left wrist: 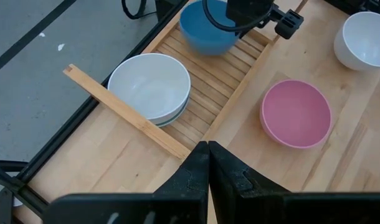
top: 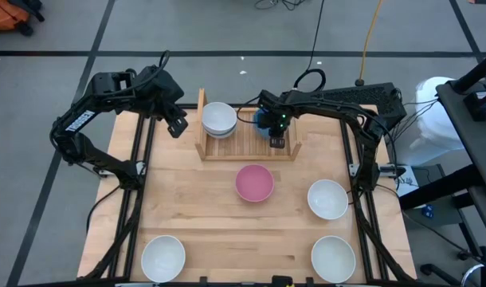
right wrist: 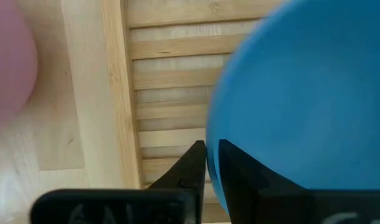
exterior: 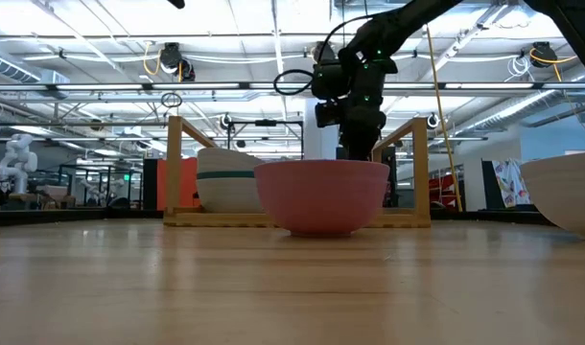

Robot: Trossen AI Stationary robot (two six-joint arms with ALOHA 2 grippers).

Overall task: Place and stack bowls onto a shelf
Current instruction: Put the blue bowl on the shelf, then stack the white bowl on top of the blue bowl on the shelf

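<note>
The wooden shelf [top: 247, 142] stands at the table's far middle. Its left half holds a stack of white bowls [top: 219, 119] with a teal one low in the pile [exterior: 227, 176]. A blue bowl [left wrist: 205, 28] sits upright on the slats of the right half, and my right gripper [right wrist: 210, 158] is opening at its rim from above. My left gripper [top: 177, 125] hangs shut and empty above the table, left of the shelf. A pink bowl [top: 254, 182] rests on the table in front of the shelf. My right gripper has the blue bowl's rim [right wrist: 212, 134] between its two fingers, one inside the bowl and one outside. The fingers come from above, pointing steeply down. The bowl stands upright, and in the left wrist view it appears to rest on the shelf's slats.
Three white bowls lie on the table: one at the right [top: 327, 198], one at the near right [top: 333, 257], one at the near left [top: 163, 257]. The shelf's upright side boards [exterior: 175, 168] [exterior: 422, 171] bound its ends.
</note>
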